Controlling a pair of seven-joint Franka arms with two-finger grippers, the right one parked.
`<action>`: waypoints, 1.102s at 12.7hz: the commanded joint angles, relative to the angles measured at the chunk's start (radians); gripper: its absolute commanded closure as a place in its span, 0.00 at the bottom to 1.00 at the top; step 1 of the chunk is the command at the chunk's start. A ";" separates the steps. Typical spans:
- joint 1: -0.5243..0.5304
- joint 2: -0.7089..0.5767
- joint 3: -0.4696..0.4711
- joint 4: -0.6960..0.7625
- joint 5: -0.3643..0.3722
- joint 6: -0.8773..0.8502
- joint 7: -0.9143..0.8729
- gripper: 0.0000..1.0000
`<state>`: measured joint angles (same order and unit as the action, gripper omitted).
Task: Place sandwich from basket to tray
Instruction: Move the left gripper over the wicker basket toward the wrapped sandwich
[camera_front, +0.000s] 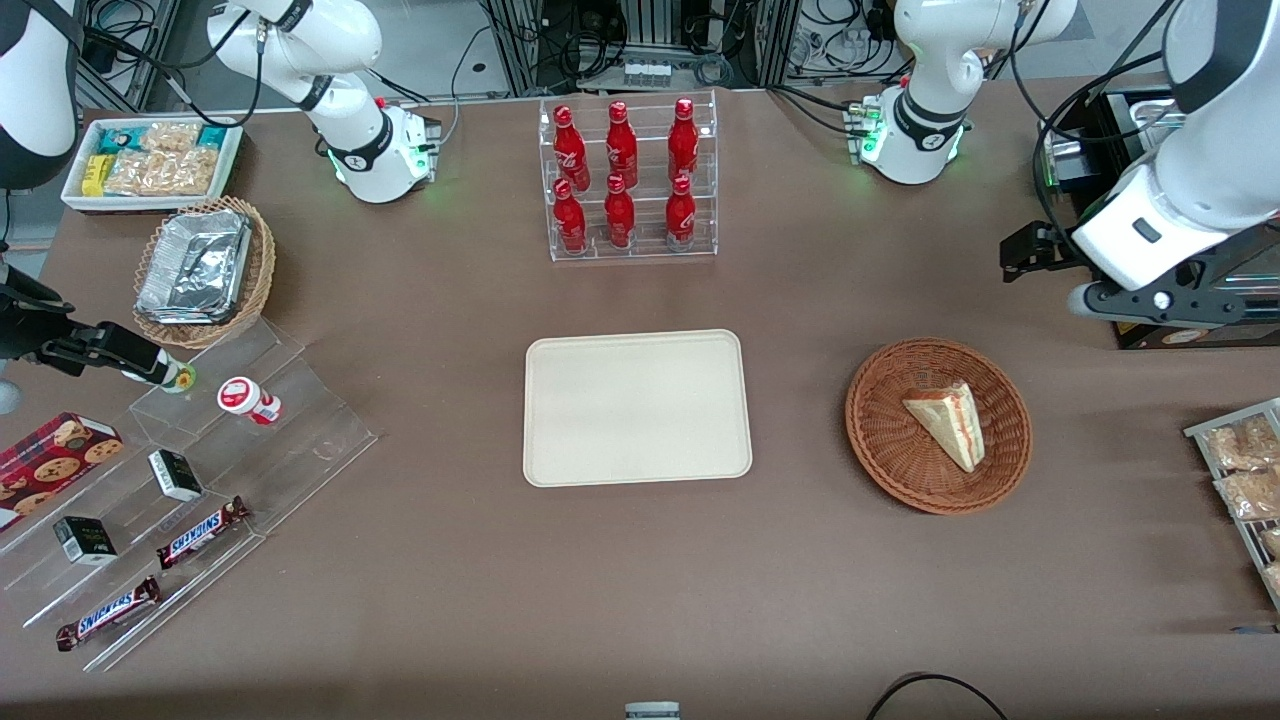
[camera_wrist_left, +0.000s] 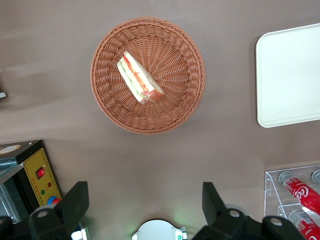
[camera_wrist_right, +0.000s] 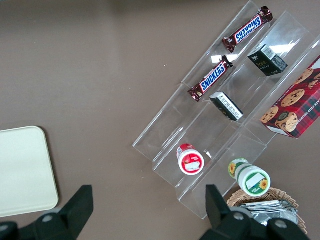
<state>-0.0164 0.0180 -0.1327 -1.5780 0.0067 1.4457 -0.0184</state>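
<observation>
Sandwich (camera_wrist_left: 140, 78) in basket (camera_wrist_left: 148, 35), filling clear only from wrist; end effector (camera_wrist_left: 145, 205) apparently spread, above.

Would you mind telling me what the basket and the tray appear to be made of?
The basket looks like reddish-brown woven wicker, with visible plaited strands. The tray seems matte cream plastic or moulded fibre, smooth with a low rim. The open claw hovers above, apart from both.

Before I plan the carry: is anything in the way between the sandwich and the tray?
Nothing visible: only bare table separates the basket holding the sandwich from the tray. The gripper, jaws open, hangs above, unobstructed.
</observation>
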 joint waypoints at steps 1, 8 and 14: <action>0.003 -0.003 0.001 0.024 -0.014 -0.024 -0.006 0.00; 0.001 -0.006 0.002 -0.126 -0.011 0.128 0.002 0.00; 0.009 0.007 0.005 -0.348 -0.004 0.430 0.002 0.00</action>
<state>-0.0162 0.0386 -0.1282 -1.8556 0.0060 1.7949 -0.0184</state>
